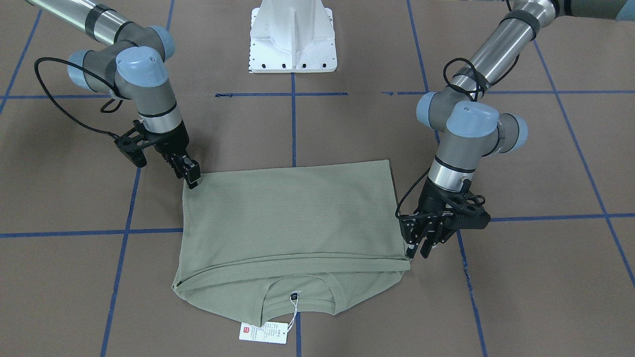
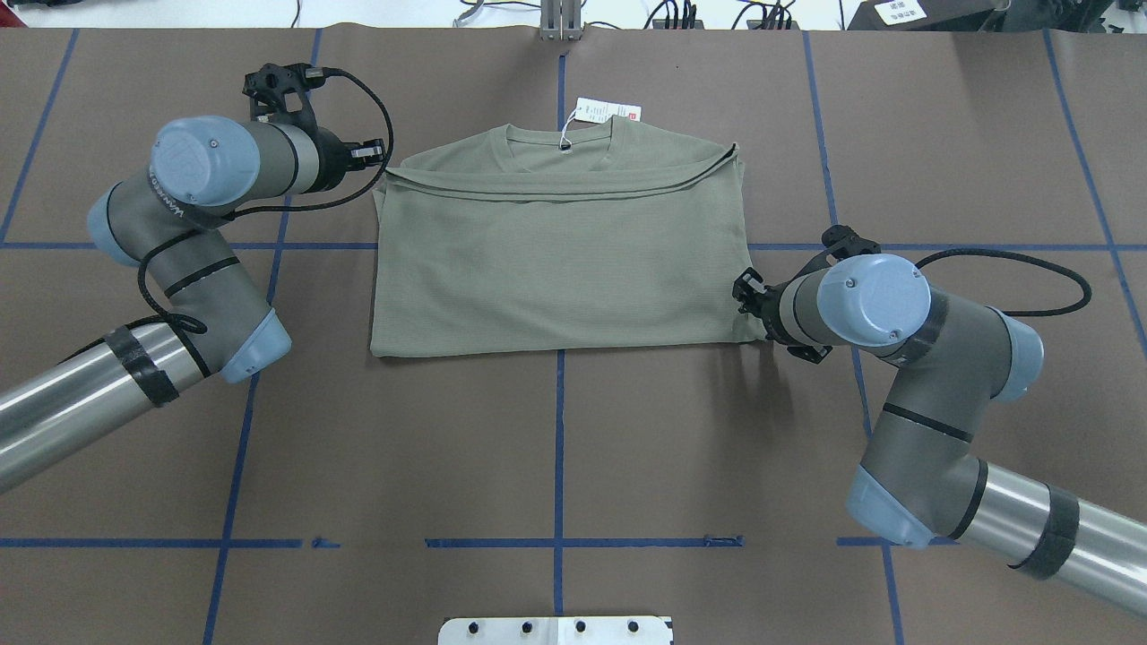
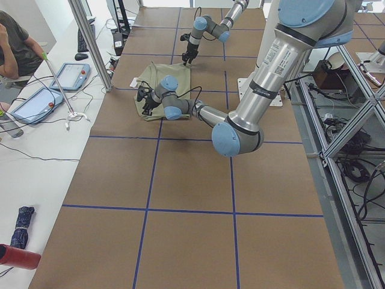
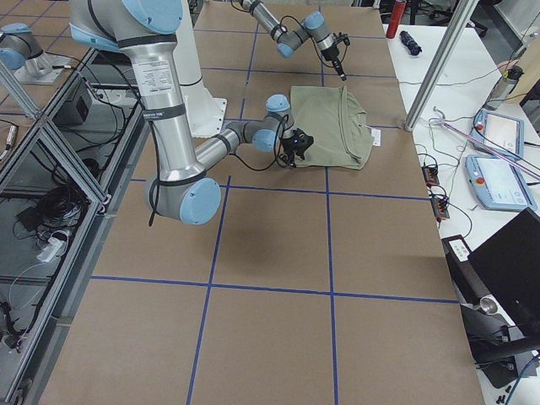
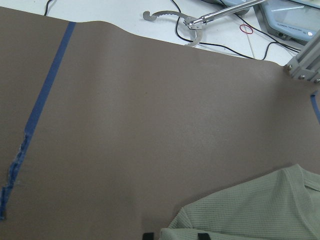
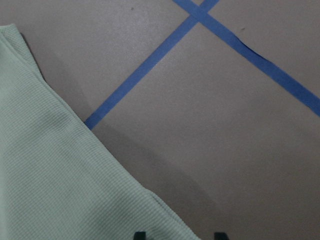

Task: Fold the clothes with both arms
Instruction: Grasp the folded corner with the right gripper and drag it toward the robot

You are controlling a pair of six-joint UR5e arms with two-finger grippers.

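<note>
Now, shirt: sage-green knit, folded over on itself, lying flat mid-table; neckline and white hang tag face away from the robot's base.
Left gripper: fingers parted, low at the folded edge's corner on the collar side.
Right gripper: fingers parted, tips at the diagonally opposite corner, on the robot's side.

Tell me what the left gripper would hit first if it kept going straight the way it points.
Probably the green shirt: the left gripper, open, angles down at its collar-side corner. Its height above the cloth is unclear.
</note>
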